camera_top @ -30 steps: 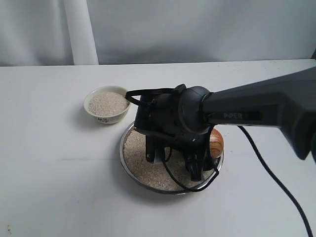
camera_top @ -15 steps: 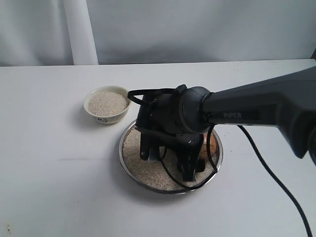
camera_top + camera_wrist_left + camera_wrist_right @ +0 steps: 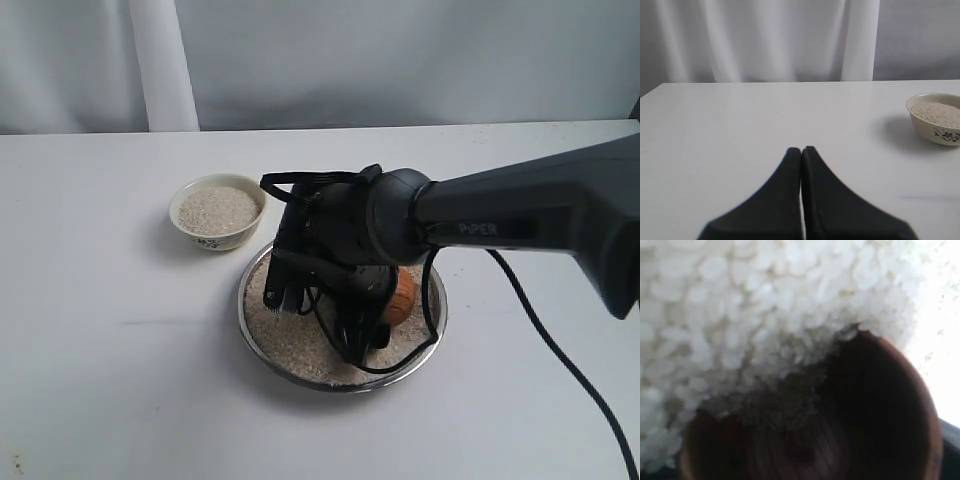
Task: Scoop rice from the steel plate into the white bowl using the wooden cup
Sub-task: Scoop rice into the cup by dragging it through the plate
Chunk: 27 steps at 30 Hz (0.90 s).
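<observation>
The steel plate (image 3: 430, 330) holds a bed of rice (image 3: 290, 340). My right gripper (image 3: 365, 325) reaches down into the plate, shut on the wooden cup (image 3: 402, 297), which is mostly hidden behind it. In the right wrist view the cup (image 3: 880, 405) lies tipped with its mouth pressed into the rice (image 3: 740, 315), and grains spill into its dark inside. The white bowl (image 3: 216, 241) stands left of and behind the plate, nearly full of rice. My left gripper (image 3: 801, 149) hovers over bare table, shut and empty, with the bowl (image 3: 940, 135) off to one side.
A black cable (image 3: 560, 350) trails from the right arm (image 3: 520, 220) across the table (image 3: 120, 350) to the front right. A grey curtain (image 3: 400, 60) and a white post (image 3: 160, 60) stand behind the table.
My right gripper has pushed the wooden cup leftward through the rice. The plate has slid slightly left with it. The left gripper's earlier state is not shown.
</observation>
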Tool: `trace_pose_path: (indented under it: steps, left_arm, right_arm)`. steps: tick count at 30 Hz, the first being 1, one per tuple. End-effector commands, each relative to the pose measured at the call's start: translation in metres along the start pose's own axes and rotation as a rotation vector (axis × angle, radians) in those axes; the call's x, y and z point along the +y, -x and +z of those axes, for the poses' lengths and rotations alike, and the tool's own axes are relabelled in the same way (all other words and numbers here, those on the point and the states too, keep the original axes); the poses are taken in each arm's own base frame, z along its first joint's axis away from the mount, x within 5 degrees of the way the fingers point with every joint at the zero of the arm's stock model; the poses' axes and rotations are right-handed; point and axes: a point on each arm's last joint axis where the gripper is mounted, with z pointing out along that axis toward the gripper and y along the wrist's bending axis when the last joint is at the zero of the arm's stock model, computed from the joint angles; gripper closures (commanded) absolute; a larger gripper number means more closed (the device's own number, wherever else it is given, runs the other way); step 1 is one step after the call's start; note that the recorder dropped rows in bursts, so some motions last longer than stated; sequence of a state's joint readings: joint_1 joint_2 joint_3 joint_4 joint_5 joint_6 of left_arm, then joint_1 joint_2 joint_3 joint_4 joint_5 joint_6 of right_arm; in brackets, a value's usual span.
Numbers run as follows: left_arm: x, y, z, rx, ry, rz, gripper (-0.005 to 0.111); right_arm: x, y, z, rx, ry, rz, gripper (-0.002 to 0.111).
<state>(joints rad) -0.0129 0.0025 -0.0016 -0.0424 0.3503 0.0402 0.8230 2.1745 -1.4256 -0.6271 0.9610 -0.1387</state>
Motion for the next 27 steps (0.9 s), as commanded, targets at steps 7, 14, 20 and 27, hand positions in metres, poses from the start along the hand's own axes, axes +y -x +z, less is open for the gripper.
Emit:
trace_pose_path:
  steps: [7,14,20,27]
  left_arm:
    - [0.000,0.000,0.000,-0.007,-0.002,-0.003,0.107]
    - [0.000,0.000,0.000,-0.007,-0.002,-0.003,0.107]
    - [0.000,0.000,0.000,-0.007,-0.002,-0.003,0.107]
    - [0.000,0.000,0.000,-0.007,-0.002,-0.003,0.107]
  right_arm:
    - [0.015,0.016,0.012,-0.131,0.092,0.098,0.108]
    - [0.016,0.015,0.014,-0.123,0.099,0.118,0.108]
    - [0.021,0.005,0.020,-0.199,0.108,0.157,0.108]
    - [0.018,-0.012,0.016,-0.314,0.116,0.224,0.108]
